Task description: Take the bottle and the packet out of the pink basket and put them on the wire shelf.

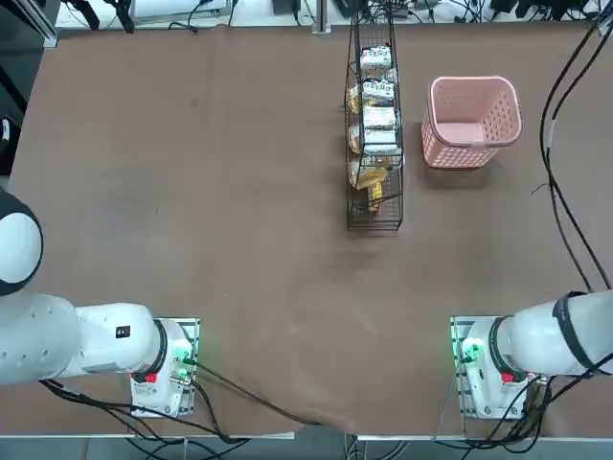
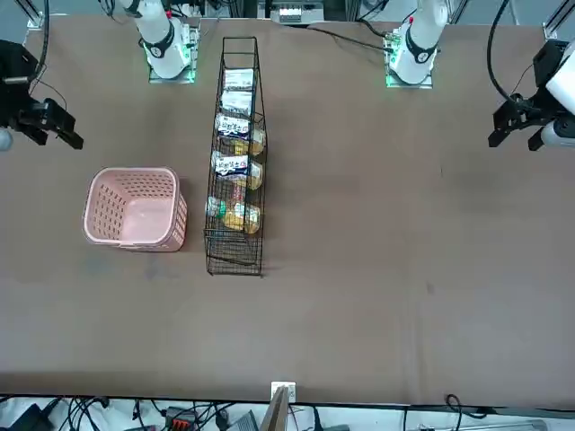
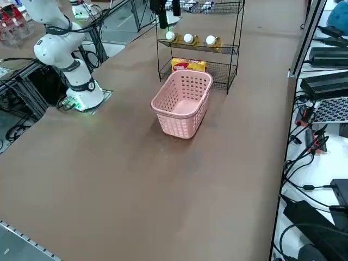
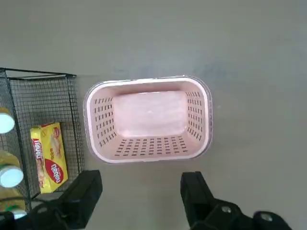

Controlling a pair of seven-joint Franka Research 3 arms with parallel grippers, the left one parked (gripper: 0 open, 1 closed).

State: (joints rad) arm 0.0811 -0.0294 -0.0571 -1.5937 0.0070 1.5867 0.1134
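Nearest you, the right gripper (image 4: 139, 194) hangs above the brown worktop (image 1: 211, 240) with its two fingers spread wide and nothing between them. In the wrist view it looks straight down on the pink basket (image 4: 148, 120), well clear of the rim.

Look into that basket next. The floor shows bare pink from wall to wall, and the front view gives the same reading: no bottle and no packet inside. It stands upright on the worktop, just beside the wire shelf (image 1: 374, 125) but apart from it.

Beyond the basket, the wire shelf is loaded. From overhead you can see several whitish packets (image 1: 379, 119) with dark printing lying in a row along the rack, and amber bottles (image 1: 369, 177) under and between them. The side view shows three white caps (image 3: 188, 38) lined up on the upper tier. A yellow snack box (image 4: 49, 155) sits on a lower tier at the basket end.

You cannot tell which bottle and which packet are the task's own, since they look like the rest. Judging by the empty basket and the idle gripper, neither transfer appears done and both seem left to do.
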